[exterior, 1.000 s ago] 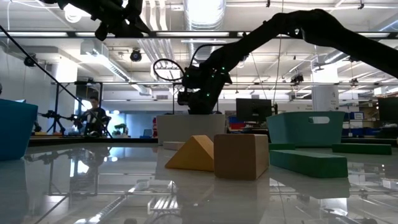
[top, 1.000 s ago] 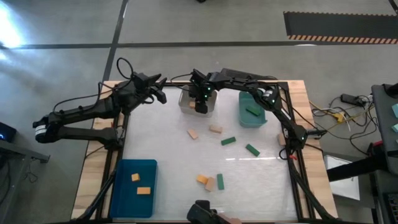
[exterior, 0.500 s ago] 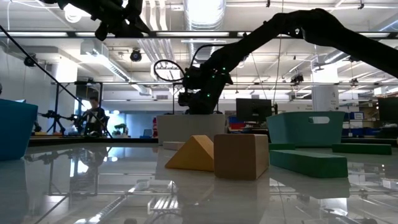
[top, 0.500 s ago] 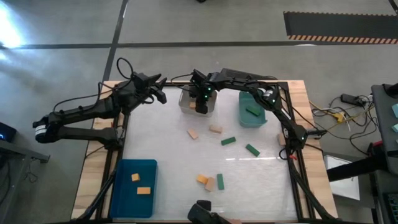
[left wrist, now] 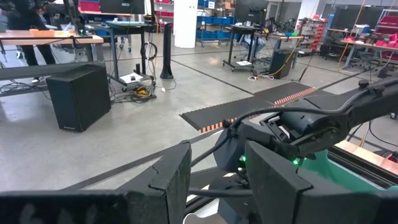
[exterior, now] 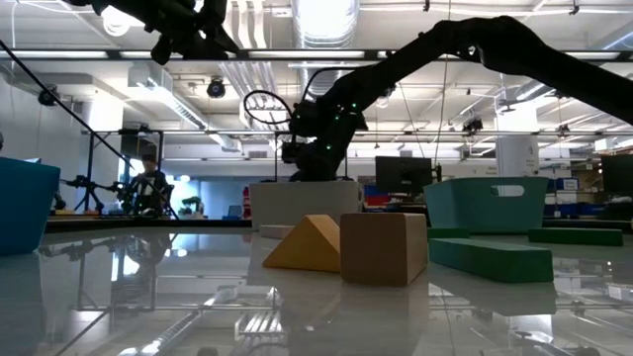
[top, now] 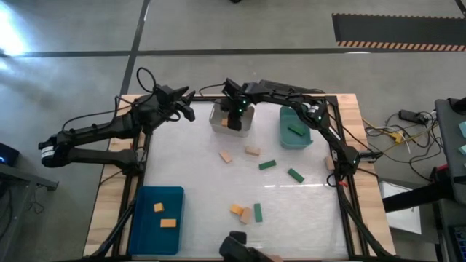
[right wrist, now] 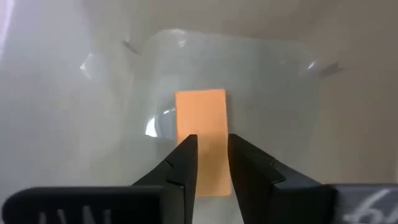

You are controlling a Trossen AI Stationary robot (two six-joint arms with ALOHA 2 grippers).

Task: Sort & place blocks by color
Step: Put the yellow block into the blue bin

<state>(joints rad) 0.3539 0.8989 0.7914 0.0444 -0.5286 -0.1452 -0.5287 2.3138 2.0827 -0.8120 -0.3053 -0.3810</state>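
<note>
My right gripper (top: 234, 119) hangs over the clear bin (top: 218, 125) at the table's far edge, pointing steeply down. In the right wrist view its fingers (right wrist: 212, 144) stand a little apart, a pale orange-tan block (right wrist: 201, 118) showing between them. It lies flat on the bin's floor below. My left gripper (top: 188, 110) waits open, raised at the far left, pointing level (left wrist: 217, 163). Loose blocks lie on the table: two tan (top: 226, 156) (top: 252, 151), two green (top: 267, 165) (top: 295, 175), and a near cluster of orange (top: 237, 210), tan (top: 247, 215) and green (top: 258, 212).
A teal bin (top: 284, 138) at the far right holds a green block (top: 296, 130). A blue bin (top: 145, 233) at the near left holds two orange blocks (top: 158, 207) (top: 168, 223). The low view shows the near cluster (exterior: 381, 247) close up, with the clear bin (exterior: 302, 206) behind it.
</note>
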